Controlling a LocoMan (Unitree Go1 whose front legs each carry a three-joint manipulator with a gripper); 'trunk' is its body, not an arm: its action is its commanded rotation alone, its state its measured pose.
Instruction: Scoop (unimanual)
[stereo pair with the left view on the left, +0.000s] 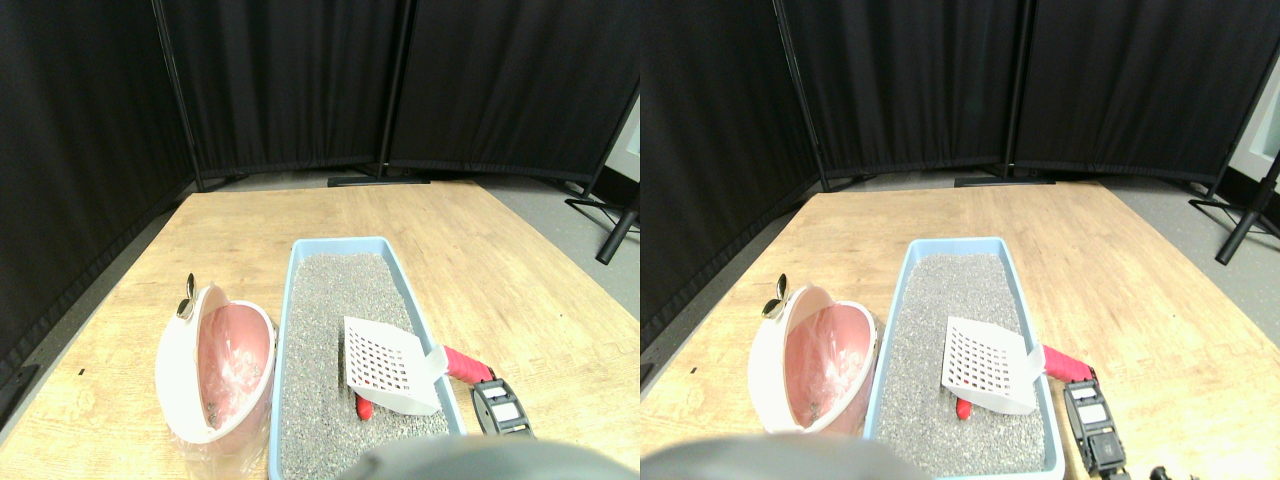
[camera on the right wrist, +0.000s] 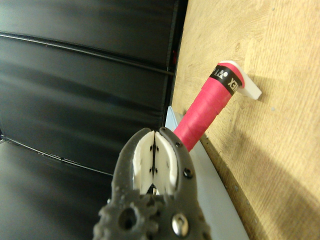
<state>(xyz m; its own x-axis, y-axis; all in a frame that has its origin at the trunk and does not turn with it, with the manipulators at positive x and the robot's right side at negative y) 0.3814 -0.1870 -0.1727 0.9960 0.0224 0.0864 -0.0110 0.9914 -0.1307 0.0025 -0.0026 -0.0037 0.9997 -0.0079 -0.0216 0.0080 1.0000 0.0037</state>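
Now tool (camera on the right wrist: 155, 150) jaws closed together, empty, beside red scoop handle (camera on the right wrist: 205, 112).

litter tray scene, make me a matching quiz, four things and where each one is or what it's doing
Things:
1. scoop
2. small red object
3. pink bin
4. right gripper

Places or states:
A. on the wooden table, beside the litter tray
B. pads pressed together, beside the red handle
C. lying on the litter, under the scoop's near edge
D. slotted head over the litter, handle out across the tray rim

Pairs: 1-D, 2-C, 3-A, 4-B
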